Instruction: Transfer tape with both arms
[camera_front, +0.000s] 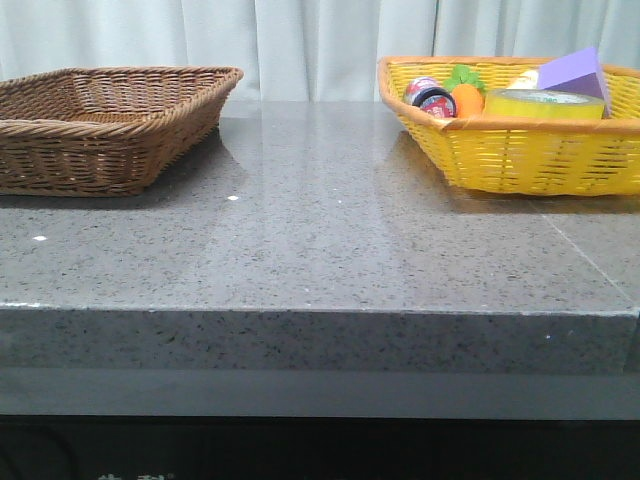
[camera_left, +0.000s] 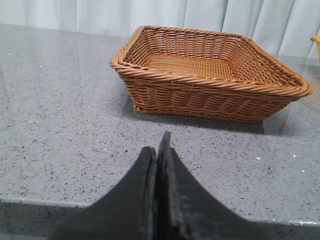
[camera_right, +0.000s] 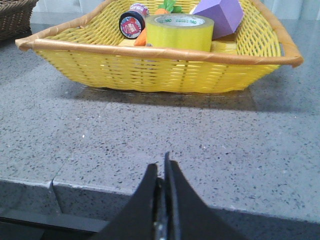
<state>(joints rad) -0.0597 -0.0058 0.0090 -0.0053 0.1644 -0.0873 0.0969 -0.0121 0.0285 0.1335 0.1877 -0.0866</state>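
The wide yellow tape (camera_right: 180, 31) lies flat inside the yellow basket (camera_right: 150, 67), its white core printed in green. From the front it shows as a yellow roll (camera_front: 545, 103) behind the basket's rim (camera_front: 500, 125) at the back right. My right gripper (camera_right: 161, 167) is shut and empty, hanging over the table's front edge well short of the basket. My left gripper (camera_left: 159, 145) is also shut and empty, near the front edge, facing the brown basket (camera_left: 210, 82). Neither arm appears in the front view.
The yellow basket also holds a small red-and-black roll (camera_right: 131, 24), an orange carrot toy (camera_front: 466, 97) and a purple block (camera_right: 220, 15). The brown wicker basket (camera_front: 100, 125) stands at the back left with nothing visible inside. Grey stone tabletop (camera_front: 320, 230) lies between them.
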